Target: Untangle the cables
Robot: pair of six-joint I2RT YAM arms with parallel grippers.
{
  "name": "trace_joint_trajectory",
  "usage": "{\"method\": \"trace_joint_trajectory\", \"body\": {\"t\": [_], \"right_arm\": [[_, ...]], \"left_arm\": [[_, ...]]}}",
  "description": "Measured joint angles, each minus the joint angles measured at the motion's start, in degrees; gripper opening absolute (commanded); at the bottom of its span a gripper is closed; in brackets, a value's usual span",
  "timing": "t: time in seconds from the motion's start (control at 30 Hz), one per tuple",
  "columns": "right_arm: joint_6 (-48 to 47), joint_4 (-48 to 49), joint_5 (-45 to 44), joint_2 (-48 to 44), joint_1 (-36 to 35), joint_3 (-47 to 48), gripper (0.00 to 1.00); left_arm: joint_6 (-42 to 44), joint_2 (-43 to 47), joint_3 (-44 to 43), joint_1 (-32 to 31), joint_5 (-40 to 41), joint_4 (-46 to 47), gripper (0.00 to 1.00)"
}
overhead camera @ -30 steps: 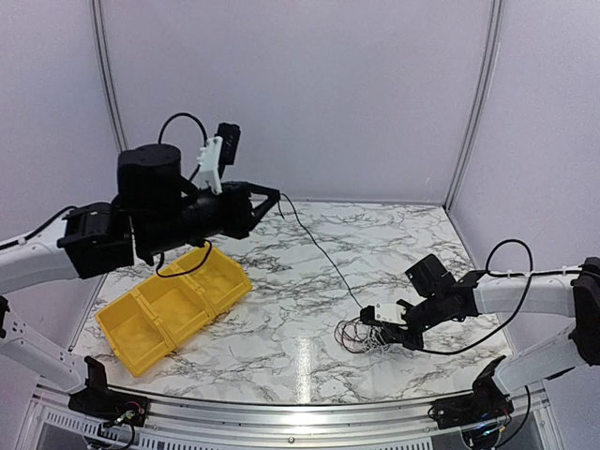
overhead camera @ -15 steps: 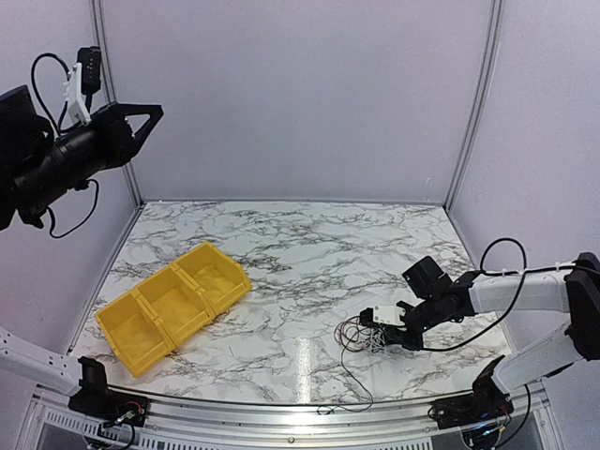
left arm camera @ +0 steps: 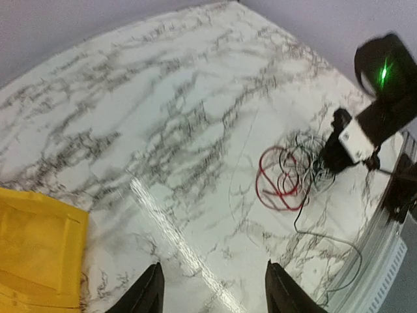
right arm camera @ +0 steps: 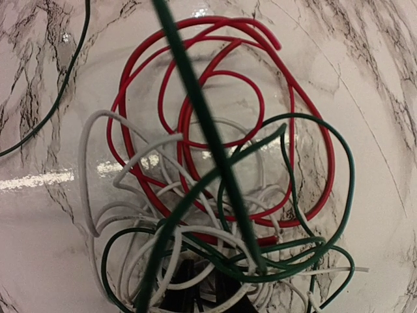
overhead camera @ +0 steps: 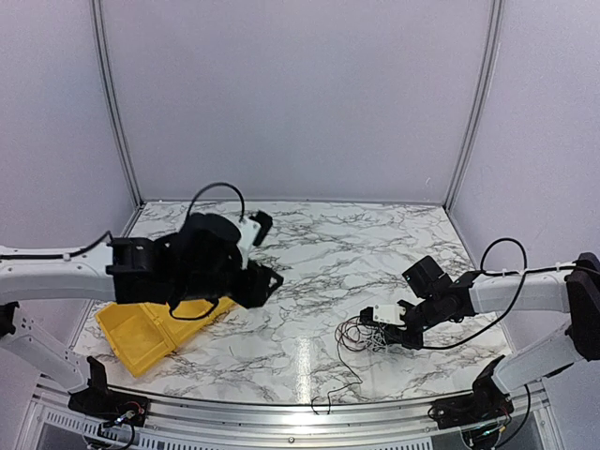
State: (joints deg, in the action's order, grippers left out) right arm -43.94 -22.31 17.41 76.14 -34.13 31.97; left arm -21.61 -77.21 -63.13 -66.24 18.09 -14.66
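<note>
The cables [overhead camera: 360, 336] lie as a palm-sized tangle of red, white and dark green wires [right arm camera: 215, 163] on the marble table, right of centre. My right gripper [overhead camera: 375, 329] sits low at the tangle's right edge. Its dark fingertips [right arm camera: 206, 279] stand close together under crossing strands, and whether they pinch any is hidden. One dark wire [overhead camera: 330, 397] trails from the tangle to the table's front edge. My left gripper [overhead camera: 270, 281] hovers over the table left of the tangle, open and empty [left arm camera: 214, 264]. Its view shows the tangle [left arm camera: 281, 177] ahead to the right.
A yellow bin [overhead camera: 139, 336] with three compartments sits at the front left, partly under the left arm; its corner [left arm camera: 32, 248] shows in the left wrist view. Pale booth walls enclose the table, and a metal rail [overhead camera: 281, 412] runs along the front edge.
The left arm swung down from high on the left to low over the table, and its gripper opened. The dark wire it held stretched out a second ago now lies slack near the front edge.
</note>
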Motion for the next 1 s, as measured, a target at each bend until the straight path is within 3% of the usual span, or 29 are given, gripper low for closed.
{"method": "trace_joint_trajectory", "body": {"t": [0.2,0.53,0.67,0.87,1.0], "right_arm": [[0.00,0.00,0.00,0.00,0.00,0.02,0.14],[0.02,0.00,0.00,0.00,0.00,0.00,0.15],[0.02,0.00,0.00,0.00,0.00,0.02,0.15],[0.02,0.00,0.00,-0.02,0.00,0.02,0.15],[0.00,0.00,0.00,-0.02,0.00,0.00,0.15]], "left_arm": [[-0.09,-11.17,9.09,-1.92,-11.17,12.39,0.59],[4.39,-30.05,0.00,-3.69,-20.06,24.35,0.52],[5.44,-34.67,-4.15,-3.69,-20.85,25.68,0.38],[5.57,-37.88,-6.67,-3.50,-21.09,26.91,0.02],[4.87,-37.27,-6.38,-3.43,-20.09,27.10,0.00]]}}
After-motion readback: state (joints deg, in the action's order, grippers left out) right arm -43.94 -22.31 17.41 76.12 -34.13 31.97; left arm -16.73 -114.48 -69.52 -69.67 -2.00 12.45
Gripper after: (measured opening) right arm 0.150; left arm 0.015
